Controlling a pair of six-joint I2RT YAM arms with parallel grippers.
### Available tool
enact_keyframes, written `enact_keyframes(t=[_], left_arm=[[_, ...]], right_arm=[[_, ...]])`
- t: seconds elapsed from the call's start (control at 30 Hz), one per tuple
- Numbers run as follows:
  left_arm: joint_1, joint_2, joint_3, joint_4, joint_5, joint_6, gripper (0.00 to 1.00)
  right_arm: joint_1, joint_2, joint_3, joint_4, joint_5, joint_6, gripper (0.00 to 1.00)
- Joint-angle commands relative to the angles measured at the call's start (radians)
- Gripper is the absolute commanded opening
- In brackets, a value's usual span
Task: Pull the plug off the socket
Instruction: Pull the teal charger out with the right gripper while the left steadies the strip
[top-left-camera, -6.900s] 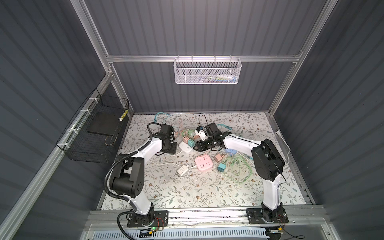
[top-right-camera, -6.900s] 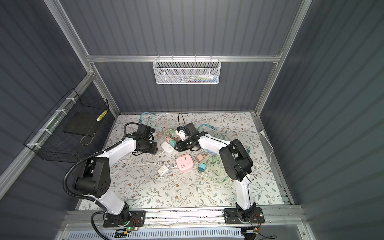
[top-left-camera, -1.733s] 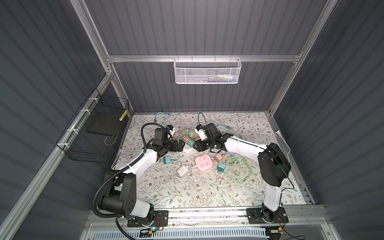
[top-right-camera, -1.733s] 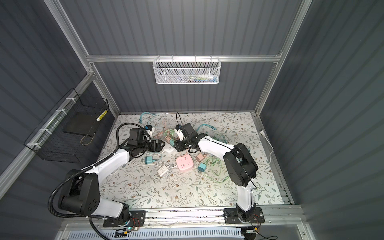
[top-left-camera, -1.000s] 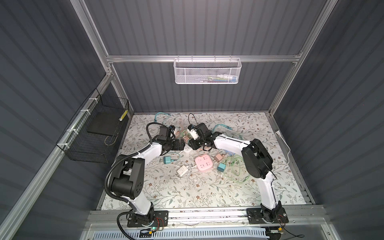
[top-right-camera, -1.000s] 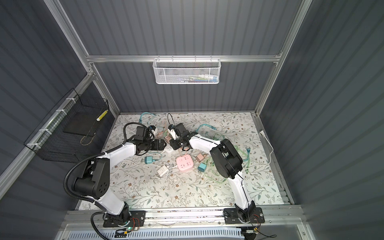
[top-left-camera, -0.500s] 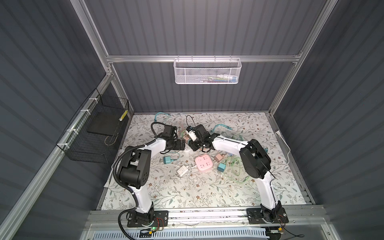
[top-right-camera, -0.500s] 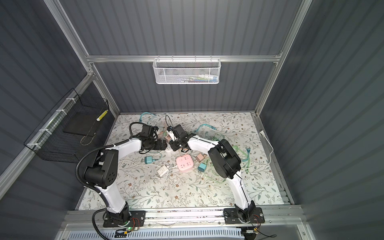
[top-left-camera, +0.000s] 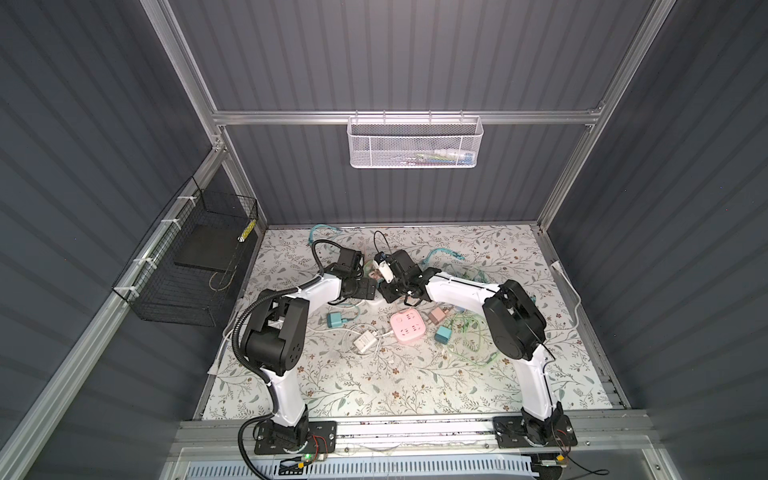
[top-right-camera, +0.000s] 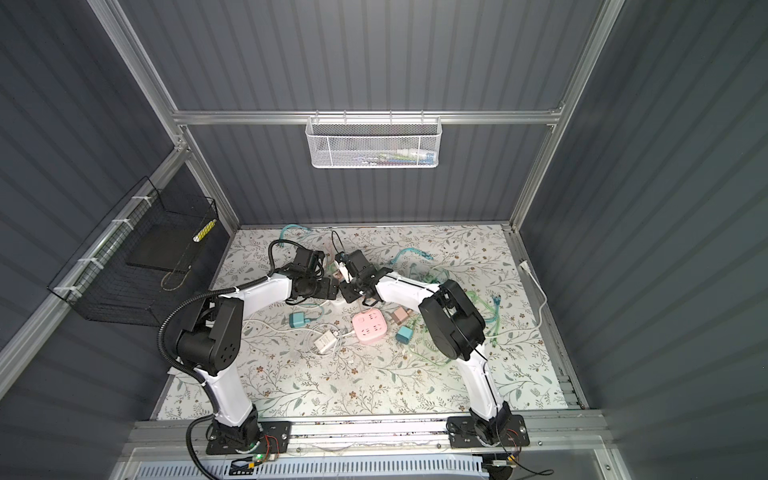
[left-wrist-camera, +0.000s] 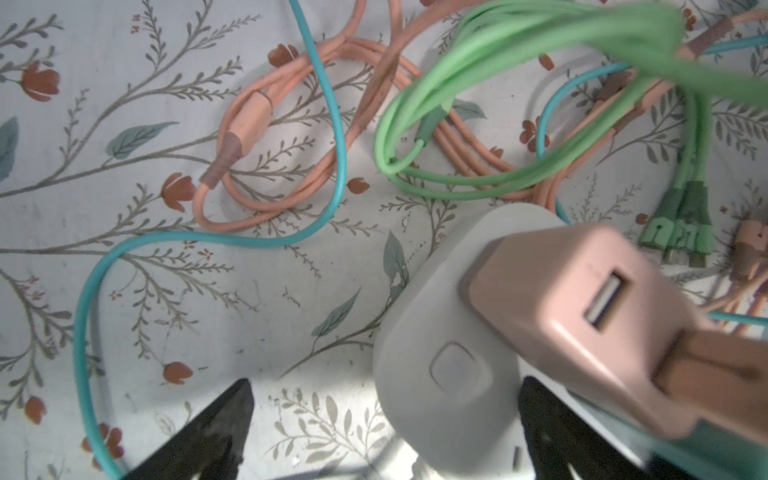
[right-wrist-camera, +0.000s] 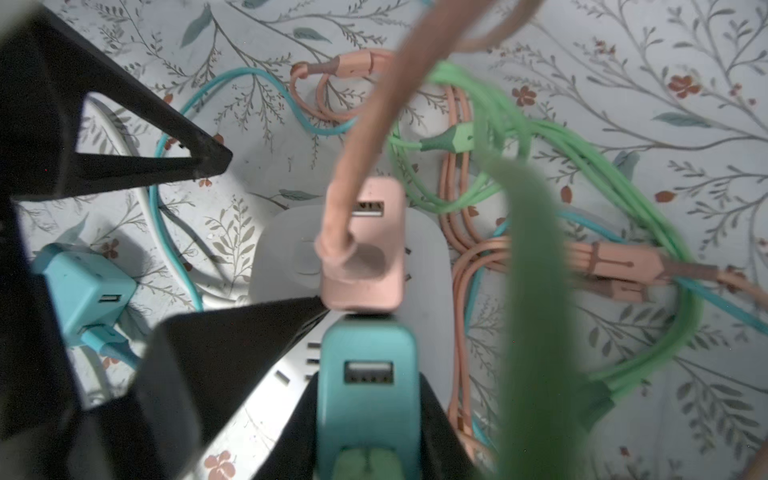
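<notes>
Teal plug (right-wrist-camera: 368, 345): small boxy USB charger with rounded corners and one USB port on the top face. A green cable (right-wrist-camera: 528, 291) is plugged into it and hangs blurred across the right wrist view. The plug is seated in the white power strip (right-wrist-camera: 428, 257), just beside a pink plug (right-wrist-camera: 382, 291) of the same shape, which has a pink cable (right-wrist-camera: 365, 137) in it. The strip lies flat on the counter (top-left-camera: 374, 386), in the back half, left of centre, between the two arms.

Right hand (right-wrist-camera: 368, 374) is clamped on the teal plug, one black finger on each side face. Left hand (left-wrist-camera: 384, 386) is spread wide at the strip's rounded end, gripping nothing. One of its fingers (left-wrist-camera: 224, 415) is well clear of the strip. The other is at the strip's far side; contact cannot be told. In both top views the two hands nearly meet tip to tip.

Room: pink and green cables and a teal cable (left-wrist-camera: 338, 166) crowd the counter behind and to the right of the strip. A loose teal charger (top-left-camera: 334, 320) lies near, on the left arm's side. A pink cube socket (top-left-camera: 408, 328) and a white adapter (top-left-camera: 365, 343) sit toward the front. Only the front edge of the counter is open floral surface. The back wall is close behind the cable tangle, and the side frames are well apart from the strip.
</notes>
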Motion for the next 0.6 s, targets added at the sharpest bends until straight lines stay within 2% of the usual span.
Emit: enact_keyframes(t=[0.0, 0.2, 0.33, 0.57], left_arm=[[0.000, 0.049, -0.032, -0.116, -0.101, 0.033, 0.99], [0.001, 0.051, -0.031, -0.137, -0.107, 0.042, 0.99], [0.000, 0.022, -0.051, -0.113, -0.094, 0.035, 1.00], [0.000, -0.024, -0.065, -0.097, -0.044, 0.035, 1.00]], right_arm=[[0.007, -0.091, -0.022, 0.103, 0.009, 0.028, 0.14], [0.007, -0.096, -0.011, 0.083, -0.007, 0.027, 0.14], [0.002, -0.096, -0.015, 0.040, 0.026, -0.004, 0.15], [-0.049, -0.111, -0.047, -0.013, 0.021, 0.003, 0.15]])
